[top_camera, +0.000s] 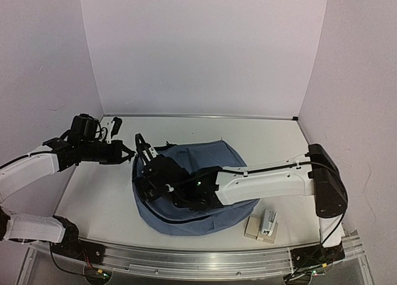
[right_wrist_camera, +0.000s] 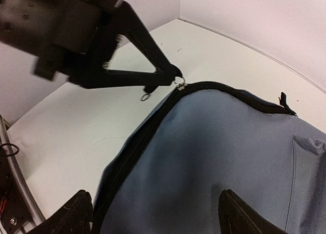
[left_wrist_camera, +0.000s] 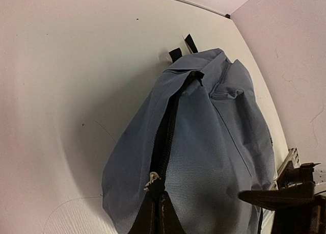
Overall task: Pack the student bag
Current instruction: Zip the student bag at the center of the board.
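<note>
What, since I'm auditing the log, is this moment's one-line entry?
left gripper: shut on zipper pull | right gripper: open over student bag | main zip: partly open

- Left arm (top_camera: 28,167), lower left: white shells, black joints.
- Right arm (top_camera: 267,182): the same, with a thin black cable (top_camera: 279,166) on top.
- Left fingers (right_wrist_camera: 127,80): black, tapered.

White table (top_camera: 260,136) with faint scuff marks, plain pale lilac back wall (top_camera: 198,49), left wall (top_camera: 37,61) and right wall (top_camera: 360,67) closing three sides, aluminium rail (top_camera: 205,260) along near edge, even diffuse light, soft shadows
</note>
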